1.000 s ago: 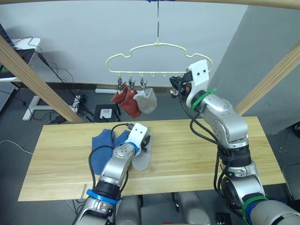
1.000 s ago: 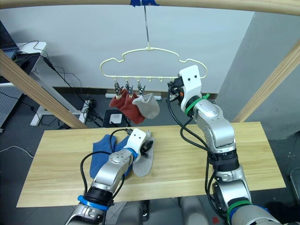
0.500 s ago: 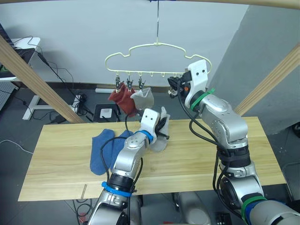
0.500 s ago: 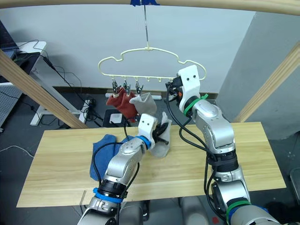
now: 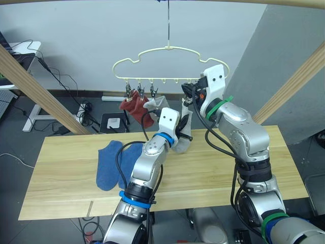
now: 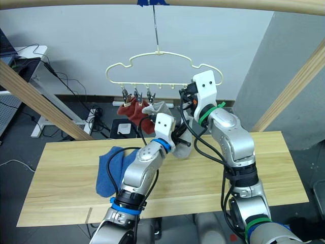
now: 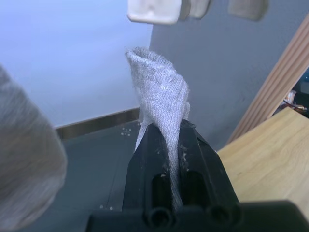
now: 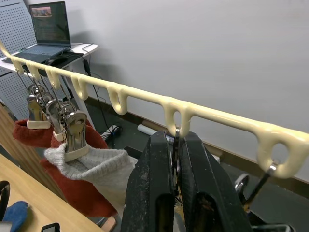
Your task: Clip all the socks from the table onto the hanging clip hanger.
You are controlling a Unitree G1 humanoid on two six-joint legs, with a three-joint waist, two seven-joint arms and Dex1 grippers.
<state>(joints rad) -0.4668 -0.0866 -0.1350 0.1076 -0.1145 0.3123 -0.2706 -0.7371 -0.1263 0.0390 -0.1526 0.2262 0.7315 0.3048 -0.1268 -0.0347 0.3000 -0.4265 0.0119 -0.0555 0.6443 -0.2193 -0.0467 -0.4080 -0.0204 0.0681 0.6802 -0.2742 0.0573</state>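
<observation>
My left gripper is raised above the table and shut on a light grey sock, which hangs just below the clip hanger. My right gripper is shut on a metal clip under the hanger's bottom bar, toward its right end. Two rust red socks and one grey sock hang from the left clips. Two blue socks lie on the table's left half.
Slanted wooden poles of the frame stand at the left and the right, and a top beam carries the hanger's hook. Cables and a power strip lie on the floor behind the table. A desk with a laptop is at the far left.
My left gripper has lifted the grey sock off the table, up and to the right toward the hanger. The right gripper has stayed on its clip.
</observation>
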